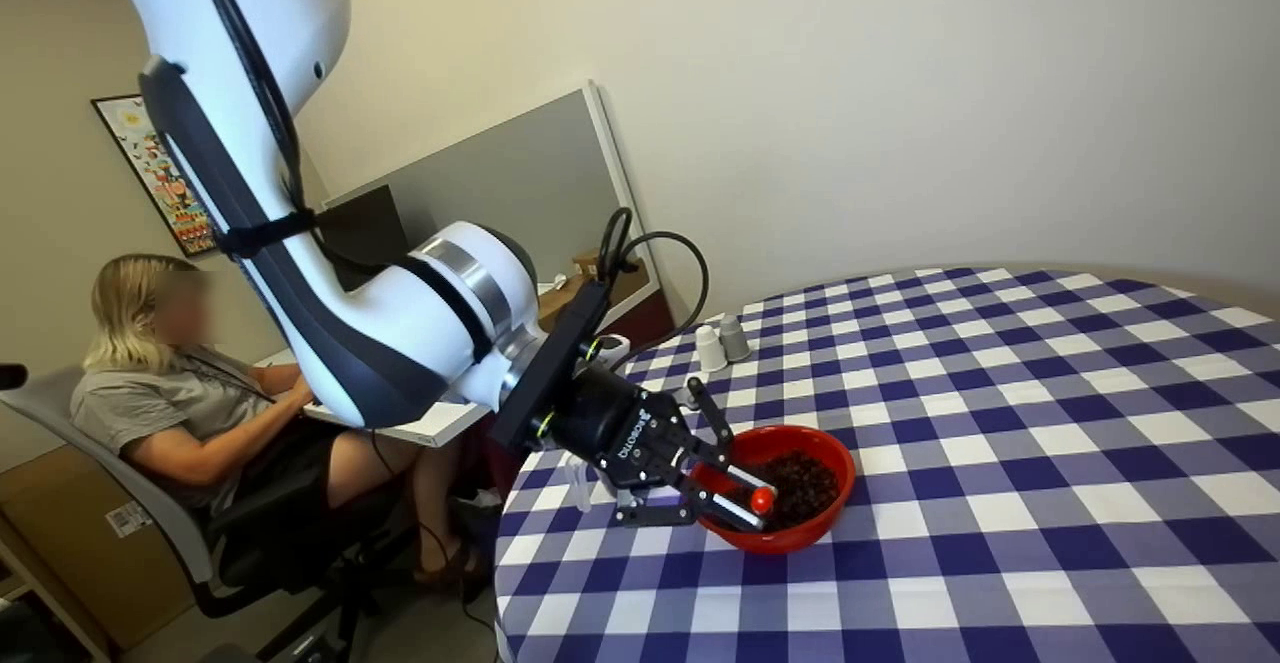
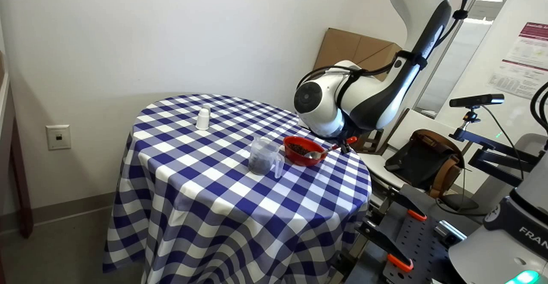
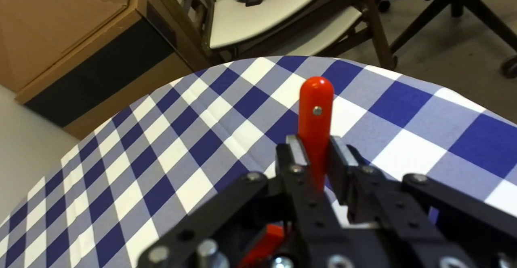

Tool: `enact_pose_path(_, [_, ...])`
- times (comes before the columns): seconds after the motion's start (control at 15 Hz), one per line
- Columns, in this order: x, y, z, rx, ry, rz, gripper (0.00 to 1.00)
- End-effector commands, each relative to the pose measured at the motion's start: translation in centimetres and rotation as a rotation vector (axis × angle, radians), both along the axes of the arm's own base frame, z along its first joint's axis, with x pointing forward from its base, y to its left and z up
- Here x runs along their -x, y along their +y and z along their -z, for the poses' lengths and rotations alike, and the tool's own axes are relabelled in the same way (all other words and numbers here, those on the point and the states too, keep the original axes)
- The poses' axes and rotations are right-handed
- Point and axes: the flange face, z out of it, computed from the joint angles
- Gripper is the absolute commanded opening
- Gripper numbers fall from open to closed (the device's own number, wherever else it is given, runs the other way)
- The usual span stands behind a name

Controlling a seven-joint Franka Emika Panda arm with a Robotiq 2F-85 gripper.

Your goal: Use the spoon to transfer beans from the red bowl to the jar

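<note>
My gripper [image 3: 319, 150] is shut on the red-orange handle of the spoon [image 3: 316, 98], whose rounded end sticks out past the fingertips. In an exterior view the silver spoon head [image 2: 314, 155] sits inside the red bowl [image 2: 295, 160], near the rim on the arm's side; whether it touches the beans is unclear. Dark brown beans [image 1: 805, 488] fill the lower part of the bowl. Beside the bowl stands the jar [image 2: 262, 157], clear, with a handle; its contents are hard to make out. In the wrist view only a bit of the red bowl [image 3: 266, 243] shows behind the fingers.
A blue-and-white checked cloth covers the round table [image 1: 1000, 503]. Two small shakers, one white [image 1: 711, 348] and one grey [image 1: 735, 339], stand beyond the bowl. A person [image 1: 170, 373] sits at a desk off the table. A cardboard box [image 3: 101, 70] stands past the table edge.
</note>
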Motion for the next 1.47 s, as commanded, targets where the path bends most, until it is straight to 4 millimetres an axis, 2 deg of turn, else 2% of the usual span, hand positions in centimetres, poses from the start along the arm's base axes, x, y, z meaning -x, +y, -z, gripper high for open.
enact_pose_path(0.0, [-0.3, 0.0, -1.0, -0.052, 0.01, 0.062, 0.06])
enact_pose_path(0.67, [-1.2, 0.9, -1.0, -0.166, 0.031, 0.211, 0.06])
enact_pose_path(1.07, [-2.7, 1.1, -1.0, -0.286, 0.04, 0.387, 0.06])
enact_pose_path(1.4, [-4.0, 0.3, -1.0, -0.424, 0.043, 0.583, 0.06])
